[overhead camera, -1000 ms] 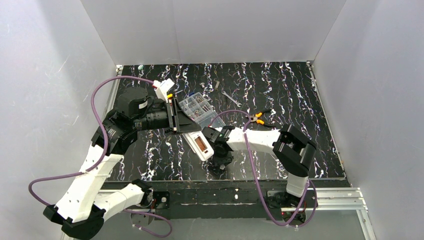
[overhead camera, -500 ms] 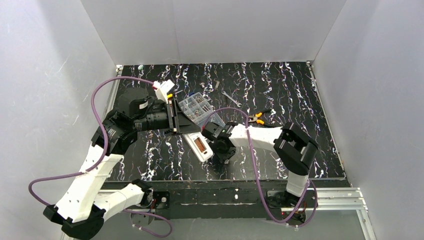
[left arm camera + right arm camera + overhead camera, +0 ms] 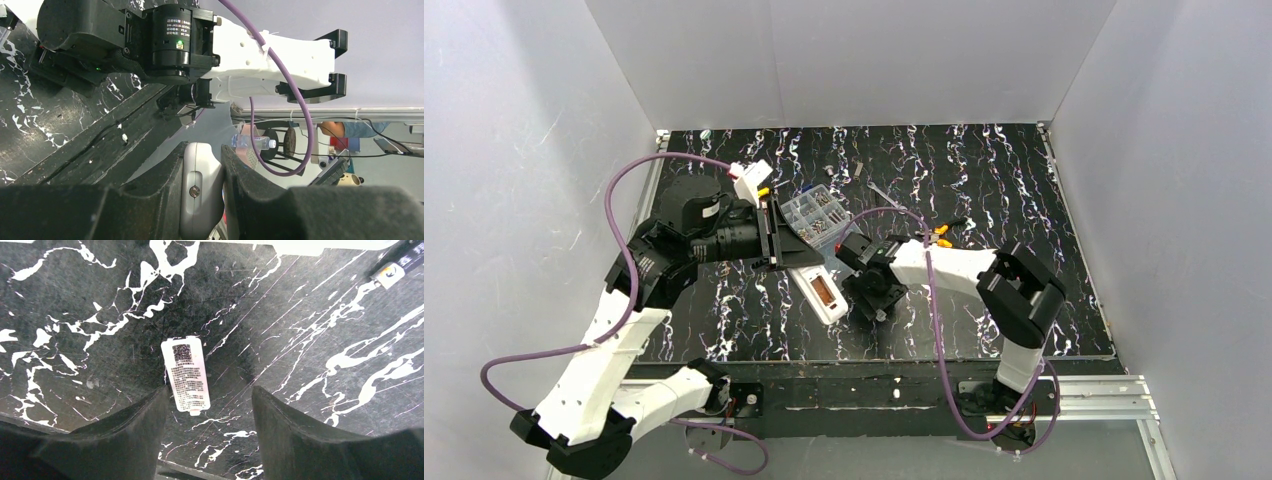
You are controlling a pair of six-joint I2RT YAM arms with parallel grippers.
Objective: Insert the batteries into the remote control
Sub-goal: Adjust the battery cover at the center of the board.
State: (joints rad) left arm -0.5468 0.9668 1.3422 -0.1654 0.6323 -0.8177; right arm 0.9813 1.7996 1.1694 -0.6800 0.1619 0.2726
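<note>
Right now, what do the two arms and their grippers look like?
The left arm and right arm have white shells, black cylindrical joint housings and a purple cable looping alongside. A right-arm joint carries small white lettering and a green light. The left gripper and right gripper have thick matte black fingers.

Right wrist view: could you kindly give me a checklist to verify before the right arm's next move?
1. The slim white plastic remote control is clamped in the left gripper: ok.
2. Its recessed compartment is uncovered and faces up: ok.
3. The right gripper is open and holds nothing: ok.
4. The small white labelled cover lies on the black marbled table, out of the grip: ok.
5. The batteries are seated in that compartment: cannot tell.
6. The batteries are located for pickup: cannot tell.
</note>
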